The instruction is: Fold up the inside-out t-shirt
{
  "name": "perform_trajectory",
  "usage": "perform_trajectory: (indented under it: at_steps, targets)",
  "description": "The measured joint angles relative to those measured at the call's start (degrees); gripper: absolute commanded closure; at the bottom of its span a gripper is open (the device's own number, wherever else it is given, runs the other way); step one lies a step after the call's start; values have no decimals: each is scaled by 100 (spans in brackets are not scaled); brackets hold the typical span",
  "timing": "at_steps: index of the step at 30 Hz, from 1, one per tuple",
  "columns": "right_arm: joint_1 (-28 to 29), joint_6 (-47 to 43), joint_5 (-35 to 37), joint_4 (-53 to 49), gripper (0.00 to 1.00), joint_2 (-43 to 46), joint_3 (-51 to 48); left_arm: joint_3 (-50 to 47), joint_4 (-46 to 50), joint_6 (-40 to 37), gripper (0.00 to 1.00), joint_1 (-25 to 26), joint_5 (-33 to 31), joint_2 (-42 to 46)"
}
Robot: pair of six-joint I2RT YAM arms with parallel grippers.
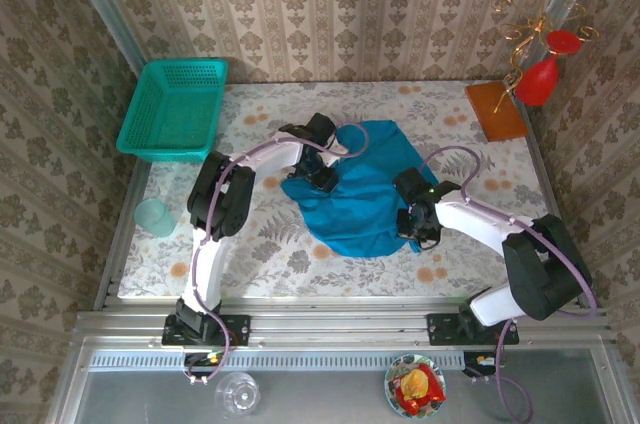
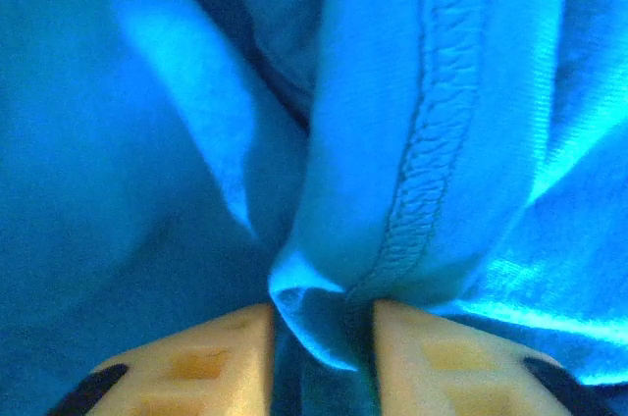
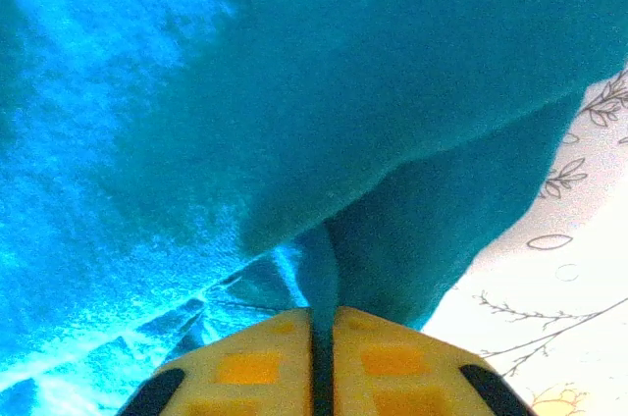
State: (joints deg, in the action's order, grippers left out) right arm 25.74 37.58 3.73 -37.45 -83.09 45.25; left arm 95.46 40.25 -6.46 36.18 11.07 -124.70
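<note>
left gripper (image 2: 322,338) pinches t-shirt (image 1: 365,199) seam fold, 9 o'clock; right gripper (image 3: 322,323) clamped on thin edge, 4 o'clock. soft & floppy, prob best grabbed by hems.

Soft, even light fills the sharp overhead view, leaving only faint shadows on the surface (image 1: 262,256), while both wrist views are blurred at close range, with the inside-out t-shirt (image 2: 491,92) glaring bright cyan on lit folds, murky in its creases, and grainy in the right wrist view.
</note>
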Motion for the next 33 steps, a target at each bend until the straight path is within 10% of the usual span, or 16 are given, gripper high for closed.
perform_trajectory:
  at_steps: [6, 17, 25, 33]
  targets:
    - [-275, -199, 192, -223, 100, 337, 293, -623, -299, 199, 100, -367, 177, 597]
    - [-1576, -927, 448, -533, 100, 1062, 1480, -3368, -1453, 1488, 100, -2520, 1491, 4218]
    - [-1733, -1067, 328, -566, 93, 531, 1517, -4800, -1283, 2039, 62, -2562, 1314, 4564]
    - [-1733, -1064, 184, -566, 92, 535, 1517, -4472, -1152, 2087, 53, -1829, 503, 4736]
